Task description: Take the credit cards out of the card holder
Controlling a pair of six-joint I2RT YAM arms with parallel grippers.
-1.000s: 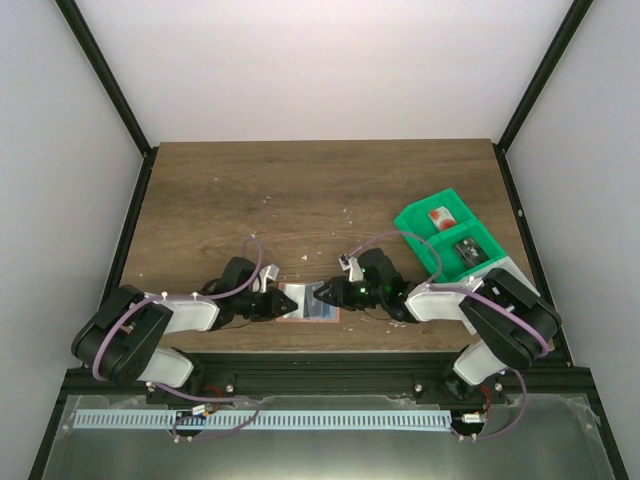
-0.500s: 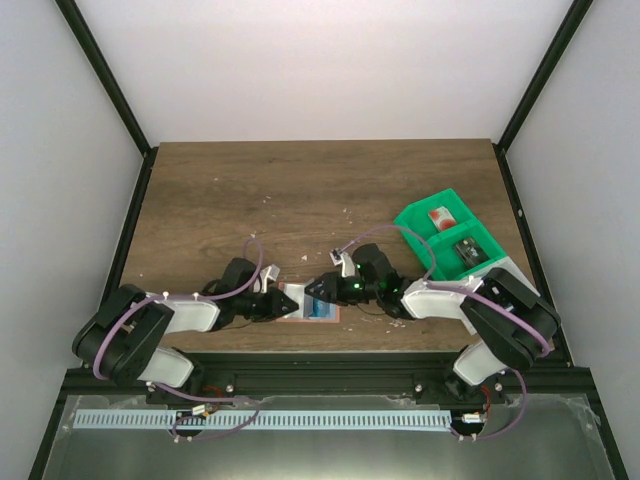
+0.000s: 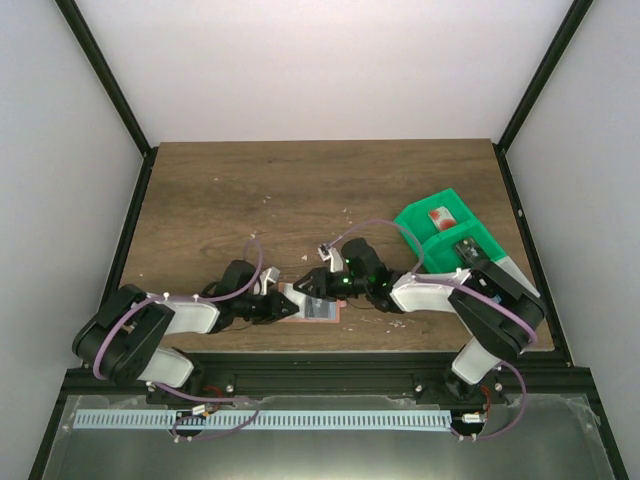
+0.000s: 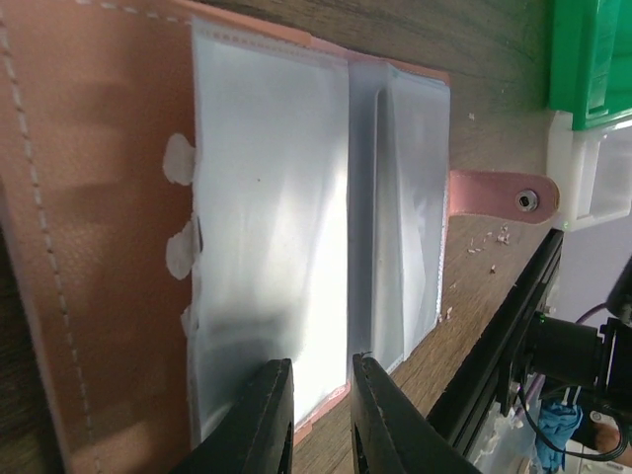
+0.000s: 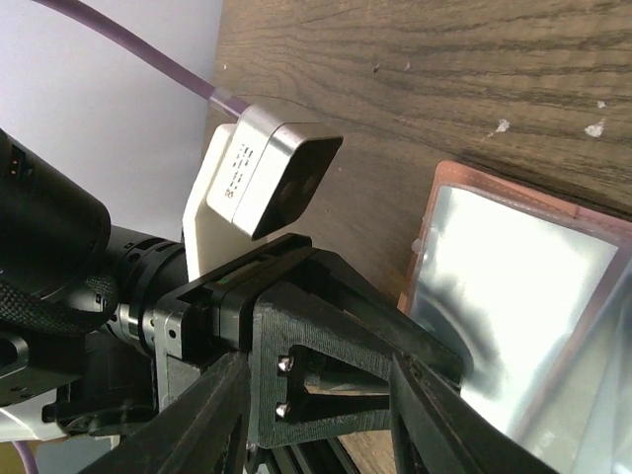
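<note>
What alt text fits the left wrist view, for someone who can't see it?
Close-up of the open card holder lying flat on the wooden table, tan-pink border around pale glossy sleeves, with the left gripper nearly shut astride its near edge. A snap tab sticks out at right; a green tray shows in the corner.

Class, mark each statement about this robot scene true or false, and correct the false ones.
1. The card holder lies open on the table, between the left gripper and the right gripper. True.
2. The green tray is empty. False: a red-and-white card lies in its far compartment and a dark card in the nearer one.
3. The right gripper's jaws stand apart with no card between them. True.
4. The green tray sits on the left side of the table. False: it sits on the right side.
</note>
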